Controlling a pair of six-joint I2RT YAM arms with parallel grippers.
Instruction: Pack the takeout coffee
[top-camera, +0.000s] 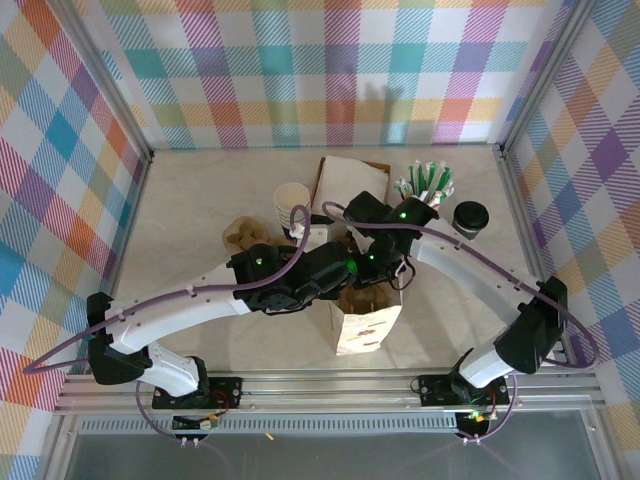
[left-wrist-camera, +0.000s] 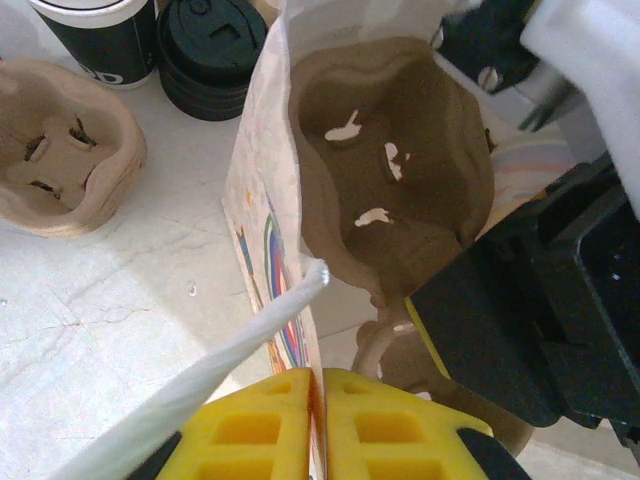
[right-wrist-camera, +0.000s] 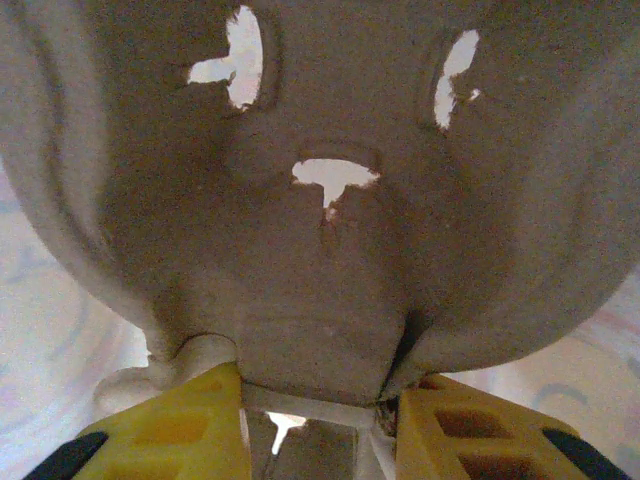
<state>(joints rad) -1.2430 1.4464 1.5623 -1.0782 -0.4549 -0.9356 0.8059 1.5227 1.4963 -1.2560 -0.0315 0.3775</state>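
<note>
Your left gripper (left-wrist-camera: 322, 390) pinches the bag (left-wrist-camera: 262, 190) rim. Your right gripper (right-wrist-camera: 320, 405) grips one carrier (right-wrist-camera: 320, 260) inside, crowding its walls. Count: two carriers, one bag, one coffee (top-camera: 470, 217), upper right.

- a stack of lidless paper cups (top-camera: 291, 200) stands on the pale table (top-camera: 200, 190), just beside a stack of black lids (left-wrist-camera: 210, 55)
- an empty cup carrier (top-camera: 243, 236) lies left of them
- a pink cup of green-and-white sticks (top-camera: 425, 186) stands back right
- plaid walls (top-camera: 330, 70) all round

L arm (top-camera: 190, 300) & R arm (top-camera: 480, 272) reach fwd & converge; L fingers (left-wrist-camera: 262, 432) pinched together, R fingers (right-wrist-camera: 175, 428) partly apart.
</note>
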